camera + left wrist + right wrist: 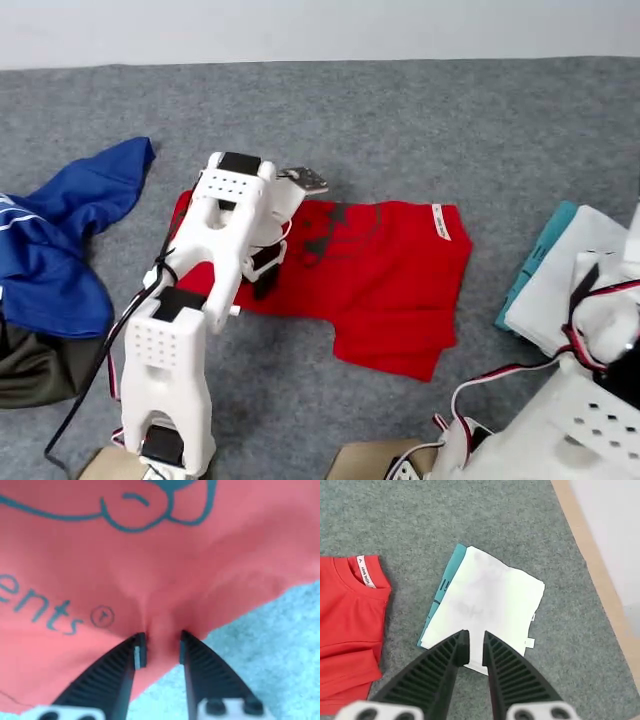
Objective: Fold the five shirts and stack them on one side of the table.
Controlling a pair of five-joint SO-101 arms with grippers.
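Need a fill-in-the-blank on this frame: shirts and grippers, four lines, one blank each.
1. The left gripper is part open at the ____ shirt.
2. The right gripper hangs above a folded ____ shirt.
3. Under that one lies a ____ shirt.
4. The crumpled shirt lying over the dark garment is ____.
Missing words: red, white, teal, blue.

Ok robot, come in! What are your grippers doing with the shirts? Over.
Left gripper part open at red shirt near its edge. Right gripper nearly shut, empty, above folded white shirt. Blue shirt unfolded, off to the side. Nothing blocking.
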